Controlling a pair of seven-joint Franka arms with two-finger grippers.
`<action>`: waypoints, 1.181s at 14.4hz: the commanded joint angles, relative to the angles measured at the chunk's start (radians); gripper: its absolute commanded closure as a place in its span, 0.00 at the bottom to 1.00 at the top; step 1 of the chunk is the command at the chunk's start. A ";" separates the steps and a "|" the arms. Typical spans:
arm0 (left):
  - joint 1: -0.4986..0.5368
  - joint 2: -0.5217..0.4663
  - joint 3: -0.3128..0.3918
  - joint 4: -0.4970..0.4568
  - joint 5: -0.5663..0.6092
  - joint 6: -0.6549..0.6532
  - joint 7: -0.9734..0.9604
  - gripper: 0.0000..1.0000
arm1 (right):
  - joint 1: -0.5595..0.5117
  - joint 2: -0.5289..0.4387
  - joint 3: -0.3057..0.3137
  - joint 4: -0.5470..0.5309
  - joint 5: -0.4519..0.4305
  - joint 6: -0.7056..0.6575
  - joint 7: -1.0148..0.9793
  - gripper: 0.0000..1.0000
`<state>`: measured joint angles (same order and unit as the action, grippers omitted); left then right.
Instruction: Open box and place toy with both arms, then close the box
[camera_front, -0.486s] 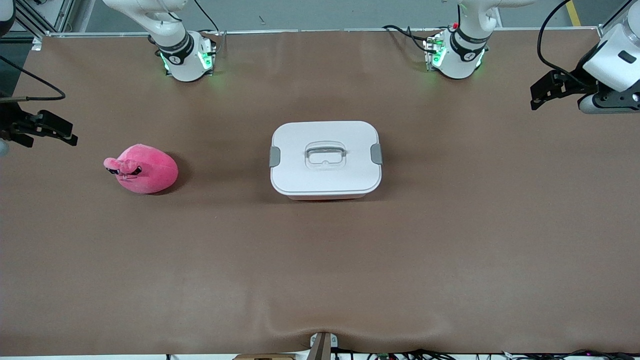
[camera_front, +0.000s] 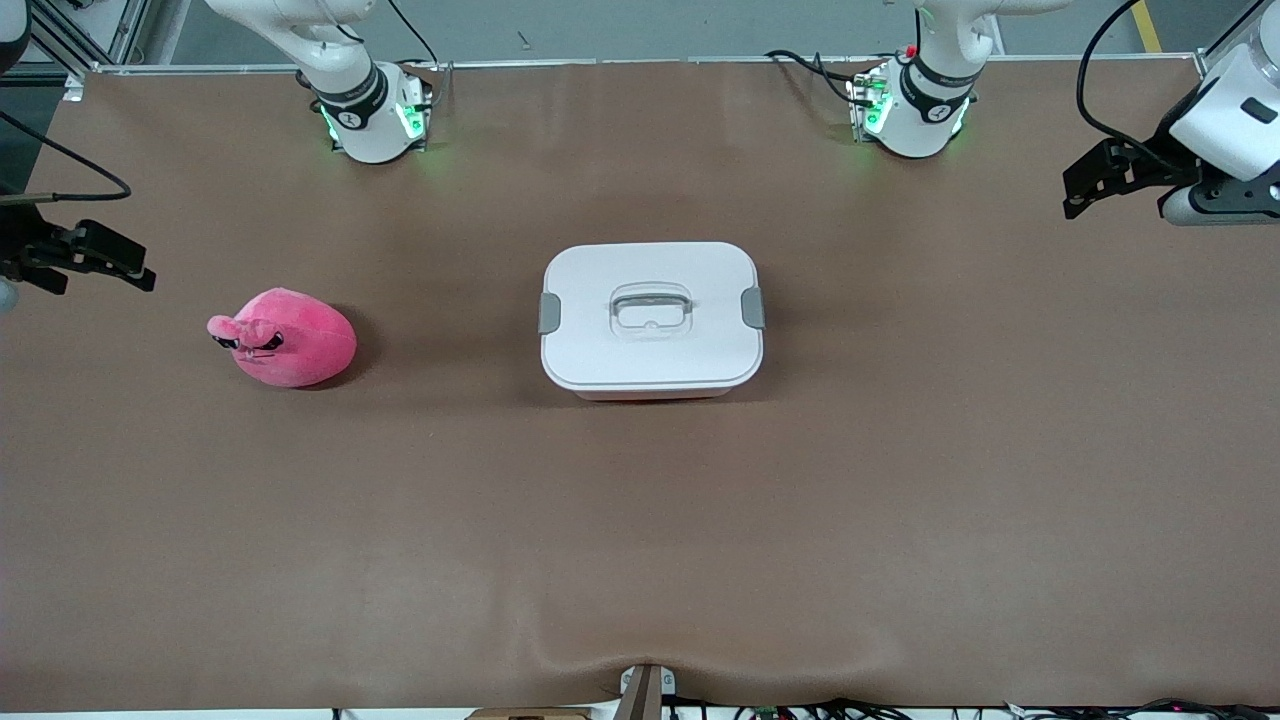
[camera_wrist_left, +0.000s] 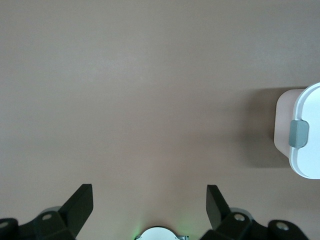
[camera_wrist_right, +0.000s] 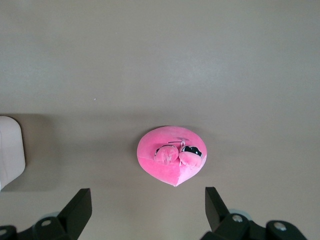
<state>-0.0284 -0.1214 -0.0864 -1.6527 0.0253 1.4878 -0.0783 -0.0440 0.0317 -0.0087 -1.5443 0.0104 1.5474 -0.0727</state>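
Observation:
The box (camera_front: 650, 315) stands shut in the middle of the table, its white lid on, a grey clip (camera_front: 549, 313) at each end and a clear handle (camera_front: 651, 306) on top. The pink plush toy (camera_front: 285, 337) lies on the table toward the right arm's end, apart from the box. My right gripper (camera_front: 100, 268) hangs open over the table edge beside the toy; in the right wrist view the toy (camera_wrist_right: 172, 156) lies just ahead of the open right gripper (camera_wrist_right: 148, 202). My left gripper (camera_front: 1075, 195) hangs open over the left arm's end. The left wrist view shows this gripper (camera_wrist_left: 149, 200) with the box's end and clip (camera_wrist_left: 299, 134).
The brown table mat (camera_front: 640, 520) is bare apart from the box and toy. Both arm bases (camera_front: 375, 120) stand along the edge farthest from the front camera. Cables (camera_front: 820, 708) run along the nearest edge. A corner of the box (camera_wrist_right: 10, 150) shows in the right wrist view.
The left arm's hand has shifted very slightly over its end of the table. The box, the toy and the right gripper have not moved.

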 joint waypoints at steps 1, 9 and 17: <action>-0.001 0.066 -0.006 0.089 0.004 -0.024 0.009 0.00 | -0.004 -0.003 0.003 0.006 0.013 -0.009 -0.003 0.00; -0.004 0.091 -0.087 0.054 -0.021 -0.035 -0.153 0.00 | -0.004 -0.001 0.006 -0.017 0.014 0.013 -0.013 0.00; -0.002 0.109 -0.277 -0.042 -0.015 0.119 -0.550 0.00 | 0.021 -0.001 0.009 -0.245 0.016 0.328 -0.015 0.00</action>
<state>-0.0388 -0.0088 -0.3239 -1.6512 0.0150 1.5458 -0.5601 -0.0264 0.0432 0.0035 -1.7130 0.0137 1.7959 -0.0747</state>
